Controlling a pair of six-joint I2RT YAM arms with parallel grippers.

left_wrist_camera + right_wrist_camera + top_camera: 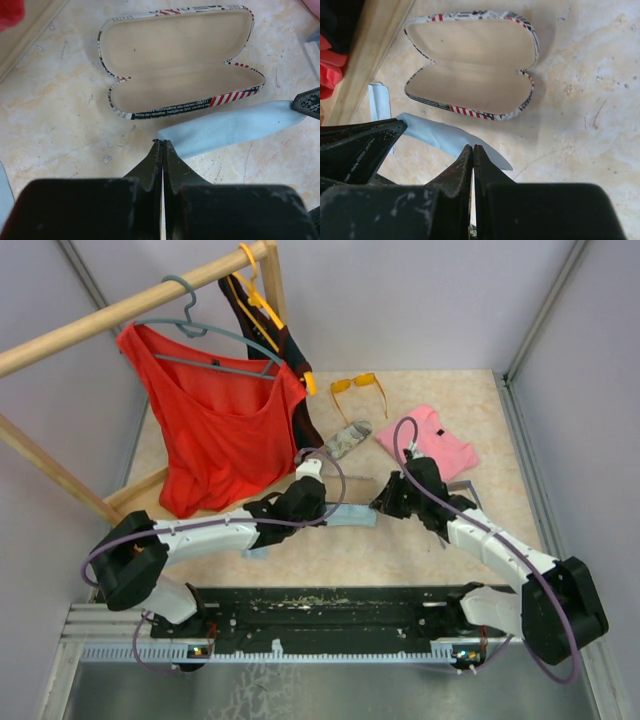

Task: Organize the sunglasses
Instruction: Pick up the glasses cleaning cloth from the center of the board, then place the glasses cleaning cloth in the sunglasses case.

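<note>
The sunglasses (358, 387) with orange-yellow lenses lie folded open on the table at the back, far from both grippers. A light-blue cloth (350, 517) hangs stretched between the two grippers above the table. My left gripper (162, 143) is shut on one end of that cloth (230, 127). My right gripper (473, 148) is shut on the other end of the cloth (445, 136). Just beyond the cloth lies an open patterned glasses case (175, 60), its beige inside empty, also seen in the right wrist view (470, 65).
A second patterned case (347, 438) lies before the sunglasses, a pink garment (428, 440) to its right. A red top (215, 420) hangs from a wooden rack (130, 308) at the left. Another light-blue cloth (258, 552) lies under the left arm.
</note>
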